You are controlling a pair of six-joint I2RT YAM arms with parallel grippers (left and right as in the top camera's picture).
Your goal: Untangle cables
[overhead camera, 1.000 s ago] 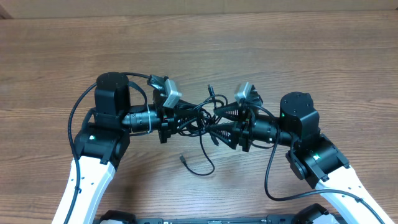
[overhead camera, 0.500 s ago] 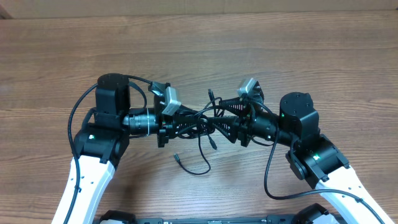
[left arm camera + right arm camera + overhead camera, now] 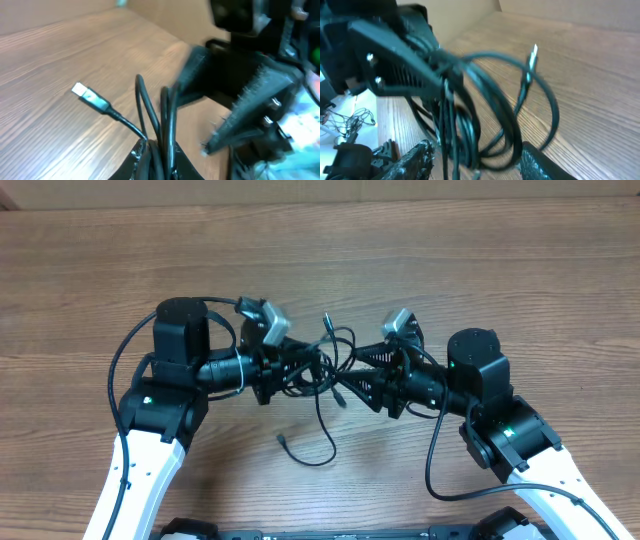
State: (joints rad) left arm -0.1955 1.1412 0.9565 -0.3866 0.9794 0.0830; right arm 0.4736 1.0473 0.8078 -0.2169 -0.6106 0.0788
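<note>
Overhead: my left gripper (image 3: 288, 368) pinches the cables (image 3: 321, 410) tight as an anchor; my right gripper (image 3: 352, 387) stands half-wide around loops, likely to pull one free.

The bench (image 3: 480, 270) is a brown wood-grain surface that fills nearly the whole overhead view, with its grain running left to right. A paler tan strip (image 3: 300, 188) borders it along the upper edge of the frame, and a dark rail (image 3: 340, 533) runs along the bottom edge. In the lower centre, one thin black strand of the cables (image 3: 326, 425) comes down from above and curls into a loose hook. Its small plug end (image 3: 283, 440) is just left of the curl. Whether the plug end or the curl touches the wood cannot be told. Both wrist views show the same streaked wood in the upper part of the frame.
</note>
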